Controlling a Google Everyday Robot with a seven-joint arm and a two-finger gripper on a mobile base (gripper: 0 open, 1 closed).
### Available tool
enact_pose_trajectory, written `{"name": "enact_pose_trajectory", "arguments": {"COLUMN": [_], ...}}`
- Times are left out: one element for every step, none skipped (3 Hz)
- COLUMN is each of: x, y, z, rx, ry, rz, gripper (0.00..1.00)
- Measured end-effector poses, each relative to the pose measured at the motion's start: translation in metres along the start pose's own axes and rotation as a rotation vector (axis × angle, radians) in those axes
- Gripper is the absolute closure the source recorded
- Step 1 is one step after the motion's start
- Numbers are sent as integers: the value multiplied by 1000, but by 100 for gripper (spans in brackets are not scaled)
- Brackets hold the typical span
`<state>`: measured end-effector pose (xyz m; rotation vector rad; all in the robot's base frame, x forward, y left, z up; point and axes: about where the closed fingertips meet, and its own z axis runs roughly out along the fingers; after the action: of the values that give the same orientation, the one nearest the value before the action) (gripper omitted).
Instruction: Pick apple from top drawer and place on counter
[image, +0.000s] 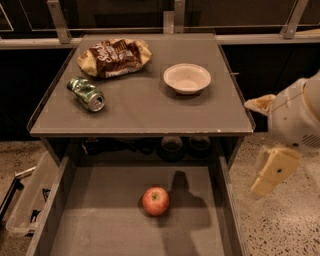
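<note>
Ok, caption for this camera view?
Apple lies in the open top drawer below the counter; gripper hangs outside it, frame right.

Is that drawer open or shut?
Open: the top drawer is pulled out, apple lying inside. The pincer hangs right of it, outside.
</note>
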<state>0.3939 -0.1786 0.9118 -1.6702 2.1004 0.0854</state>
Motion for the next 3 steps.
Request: {"name": "enact_pose_trajectory", "arguments": {"x": [-1, -1, 1], "y": [34, 34, 41], "z": [50, 50, 69], "rx": [-53, -53, -94], "ry": [-111, -111, -151], "rz": [-28, -28, 6], "gripper": [0, 0, 0]}}
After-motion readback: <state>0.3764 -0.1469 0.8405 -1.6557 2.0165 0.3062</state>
